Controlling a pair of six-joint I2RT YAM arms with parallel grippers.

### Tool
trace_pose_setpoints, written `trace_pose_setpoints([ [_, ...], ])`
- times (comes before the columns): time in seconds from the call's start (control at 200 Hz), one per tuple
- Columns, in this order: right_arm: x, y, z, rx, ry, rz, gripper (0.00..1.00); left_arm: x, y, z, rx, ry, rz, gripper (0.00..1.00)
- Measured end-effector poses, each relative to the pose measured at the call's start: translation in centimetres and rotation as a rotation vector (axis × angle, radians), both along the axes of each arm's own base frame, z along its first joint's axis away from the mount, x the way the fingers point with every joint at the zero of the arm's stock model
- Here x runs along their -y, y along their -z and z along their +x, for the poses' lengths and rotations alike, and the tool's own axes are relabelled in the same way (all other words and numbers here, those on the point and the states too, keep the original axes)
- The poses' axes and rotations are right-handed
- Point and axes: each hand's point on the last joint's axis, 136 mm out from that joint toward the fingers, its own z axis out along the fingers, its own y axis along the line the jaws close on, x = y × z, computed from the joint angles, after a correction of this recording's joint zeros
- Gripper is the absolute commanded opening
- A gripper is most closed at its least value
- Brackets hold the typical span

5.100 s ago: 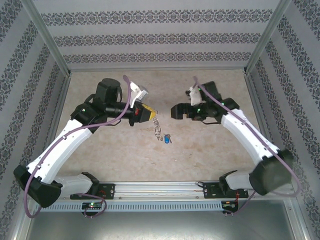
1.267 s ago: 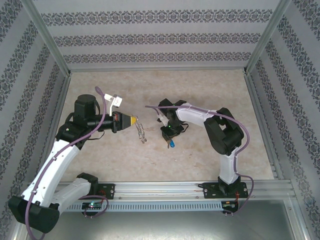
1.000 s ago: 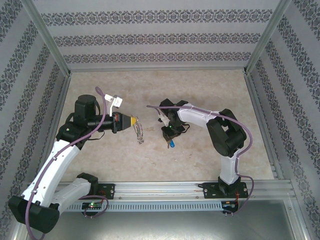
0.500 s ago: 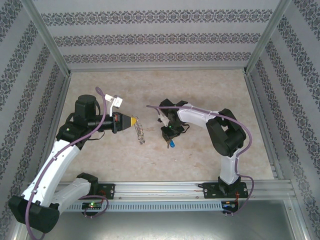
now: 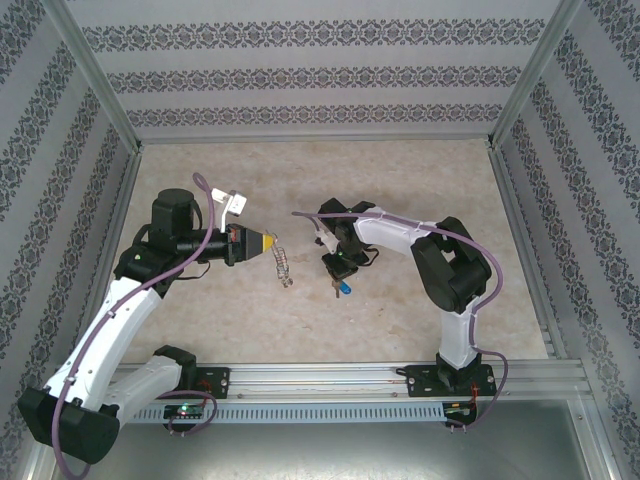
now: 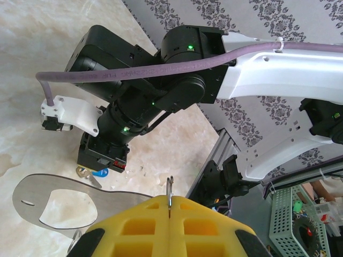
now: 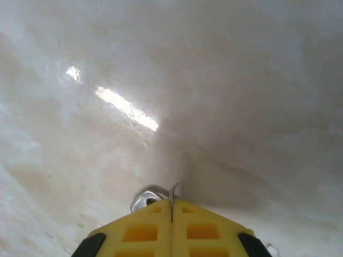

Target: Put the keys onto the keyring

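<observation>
Left gripper (image 5: 271, 243) jaws clamped on keyring (image 5: 284, 268), loop dangling below the tips. Right gripper (image 7: 171, 203) jaws pinching key (image 7: 143, 201), silver end poking out beside them. I'd lift gently, checking the grip first.

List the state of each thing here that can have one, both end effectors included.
left end effector: shut on one end of the keyring.
keyring: pinched at one end, the rest trailing away from the left end effector; no key on it.
right end effector: shut, low over the table, pinching the key's silver end.
key: off the keyring, blue head sticking out; lifted or resting, cannot tell.
</observation>
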Motion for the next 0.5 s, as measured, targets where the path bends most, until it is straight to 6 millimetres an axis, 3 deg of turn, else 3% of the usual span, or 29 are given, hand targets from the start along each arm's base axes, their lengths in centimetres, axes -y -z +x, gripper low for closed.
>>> trace_pose_setpoints([
  [0.14,-0.2,-0.9,0.1,0.026,-0.020,0.023,0.00,0.0,0.0,0.0,0.002,0.000,-0.001,0.00],
  [0.235,-0.5,-3.1,0.1,0.070,-0.039,0.077,0.00,0.0,0.0,0.0,0.003,0.000,0.000,0.00],
  [0.335,-1.4,-7.5,0.0,0.148,-0.065,0.202,0.00,0.1,-0.1,0.3,0.015,0.008,0.012,0.00],
  [0.5,-3.0,-17.9,-1.7,0.330,-0.145,0.491,0.00,0.2,-1.5,0.8,0.084,0.031,0.029,0.00],
])
